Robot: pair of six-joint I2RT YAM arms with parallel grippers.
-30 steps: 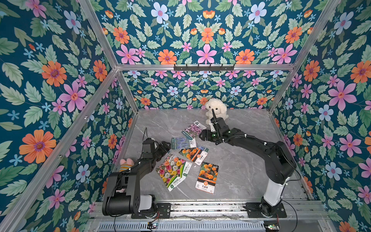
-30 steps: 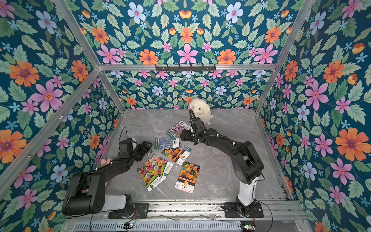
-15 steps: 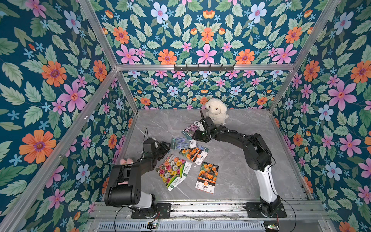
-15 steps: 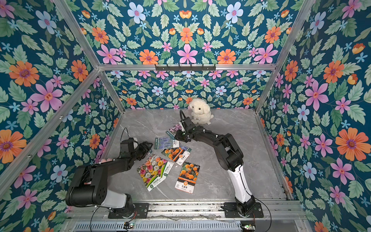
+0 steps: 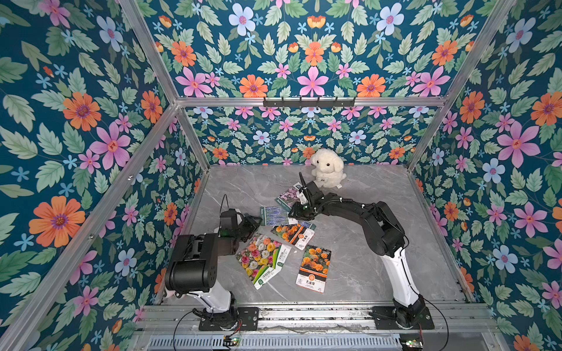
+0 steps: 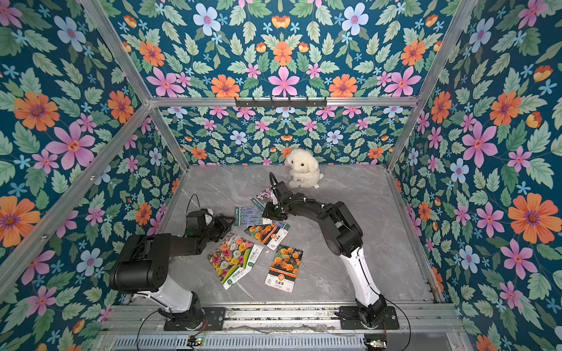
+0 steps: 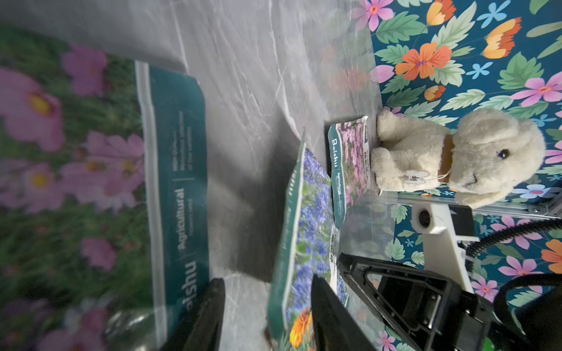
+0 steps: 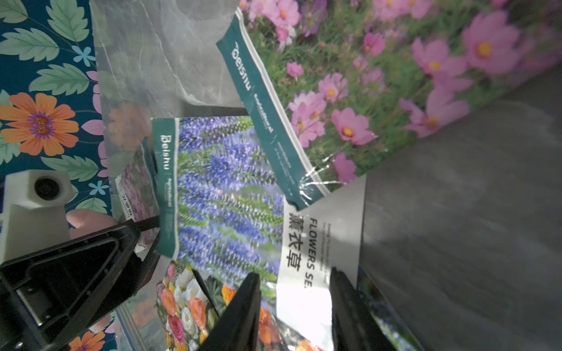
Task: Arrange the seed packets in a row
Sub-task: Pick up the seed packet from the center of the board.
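Note:
A blue-purple lavender packet (image 5: 273,215) (image 8: 225,188) lies mid-table between my two grippers. My left gripper (image 5: 255,219) (image 7: 267,316), rolled on its side, is open, and the packet's raised left edge (image 7: 307,237) stands between its fingers. At the packet's white right end, my right gripper (image 5: 296,214) (image 8: 296,313) is open too, fingers straddling that end. A pink-purple packet (image 5: 289,194) lies behind, towards the dog. Another pink-flowered packet (image 7: 91,182) lies under the left gripper. Nearer the front lie two orange marigold packets (image 5: 293,234) (image 5: 314,267) and a multicolour packet (image 5: 263,258).
A white plush dog (image 5: 327,168) sits against the back wall, just behind the right wrist. A pink plush toy (image 8: 88,218) shows at the table's left edge, beside the left arm. Floral walls close in the grey marble table (image 5: 380,282) on three sides.
My right gripper has swung from beside the dog, left and forward, down to the lavender packet's right end. Both grippers' jaws have narrowed. The left gripper has hardly moved.

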